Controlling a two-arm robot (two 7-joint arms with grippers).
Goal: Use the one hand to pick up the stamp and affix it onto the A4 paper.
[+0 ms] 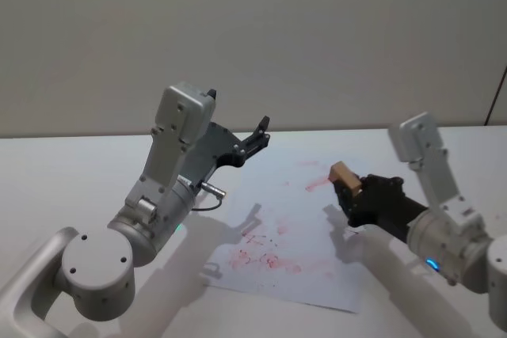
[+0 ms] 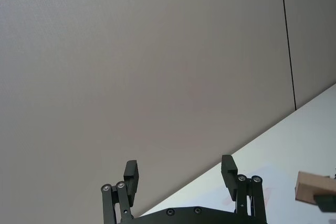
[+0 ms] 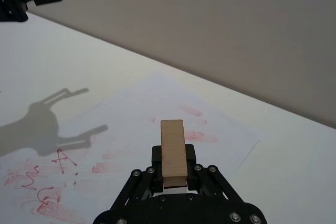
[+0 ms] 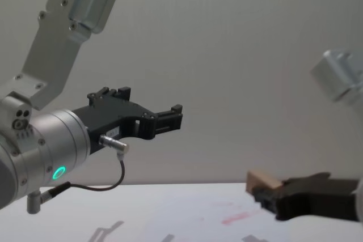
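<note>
White tabletop (image 1: 71,180) in front of a plain grey wall (image 1: 317,29).

Left side: the left claw (image 1: 260,132) is up in the air and pointing toward the far wall. Its fingers are apart with nothing between them, which is clear in the left wrist view (image 2: 179,174). In the chest view it (image 4: 173,118) sits well above the tabletop. It hangs over the far-left part of the sheet and isn't touching anything.

Middle: the A4 paper (image 1: 301,227) lies flat and a bit skewed on the tabletop. There are smudgy red marks (image 1: 257,257) near its near-left area and more red streaks toward the far right. Both claws cast shadows on it.

Right side: the right claw (image 1: 348,191) comes in low from the right, clamped on the stamp (image 1: 345,174). The stamp is a light wooden block sticking out past the fingertips (image 3: 173,153). It sits over the right part of the paper, close to the far-right red streak. In the chest view it (image 4: 260,181) looks lifted just off the sheet, though the gap is hard to judge. There looks to be a red edge at the block's gripped end, but I'm not certain.
</note>
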